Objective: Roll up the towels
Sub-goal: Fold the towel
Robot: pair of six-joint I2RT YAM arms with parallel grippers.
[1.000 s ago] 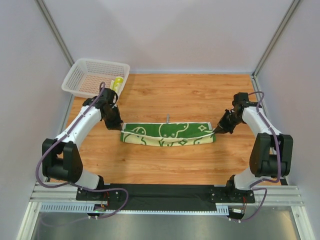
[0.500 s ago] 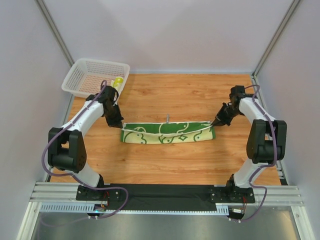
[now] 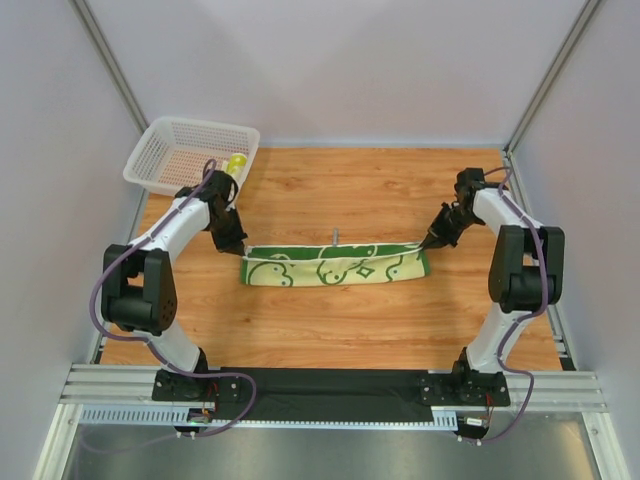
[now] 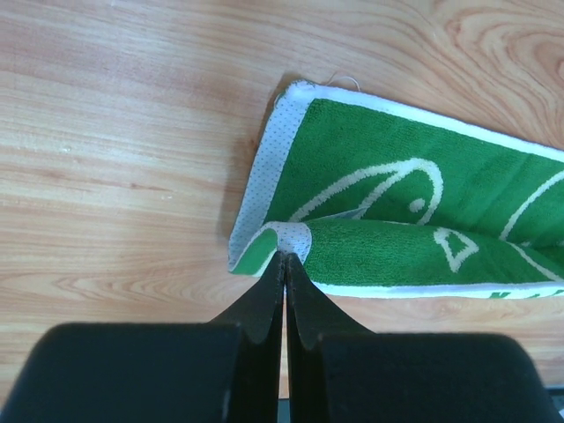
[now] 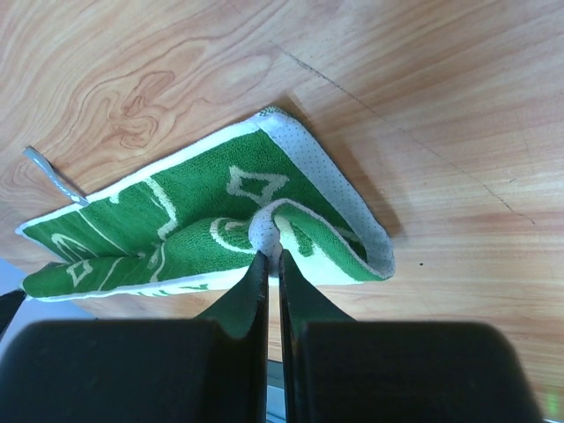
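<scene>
You are looking at the green patterned towel (image 3: 335,266) lying as a long folded strip across the middle of the tabletop (image 3: 350,330), stretching between both grippers; your left gripper (image 4: 285,262) is pinching its left end shut, and your right gripper (image 5: 267,256) is clamping its right end

Bright even light, crisp focus, soft shadow beside towel (image 4: 397,176)
</scene>
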